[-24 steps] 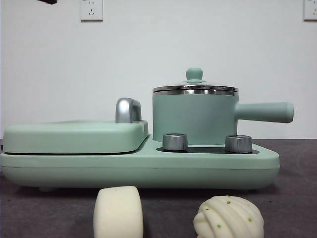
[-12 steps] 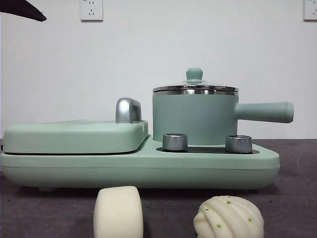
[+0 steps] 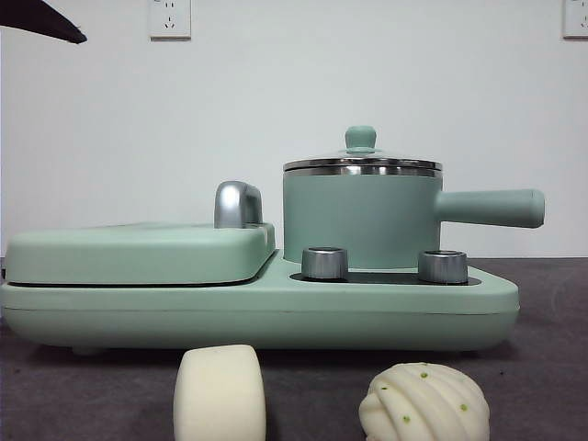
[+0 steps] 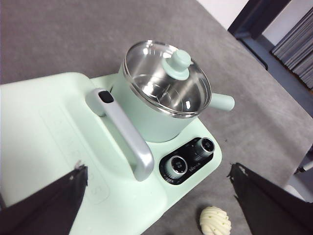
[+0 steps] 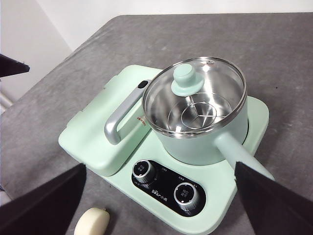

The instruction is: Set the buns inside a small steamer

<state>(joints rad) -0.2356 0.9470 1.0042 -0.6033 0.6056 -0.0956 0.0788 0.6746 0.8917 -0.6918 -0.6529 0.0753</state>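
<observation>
On the grey surface (image 3: 551,367) stands a mint-green cooking base (image 3: 257,312), and the small steamer (image 3: 360,220) sits on the side of it that carries two steel dials (image 3: 324,263). The steamer's glass lid (image 5: 194,93) is on, its green knob (image 3: 360,138) upright in the middle, and the straight side handle (image 3: 491,208) points away from the flat griddle lid (image 3: 138,253) that covers the other half of the base. A chrome handle (image 3: 237,204) rises from the griddle lid, just beside the steamer. Through the glass, the right wrist view shows a steel interior with a rack lying at the bottom.

Both buns lie on the surface in front of the base, outside the steamer. The smooth cream roll (image 3: 220,393) stands below the griddle side, and the pleated bun (image 3: 424,402) with green specks lies near it, below the dials; the two are apart and do not touch.

The left gripper (image 4: 156,196) hangs above the base with its jaws spread wide and nothing between them. The right gripper (image 5: 161,196) also hangs above the base, jaws wide apart and empty. In the front view only a black tip (image 3: 41,20) shows at a top corner.
</observation>
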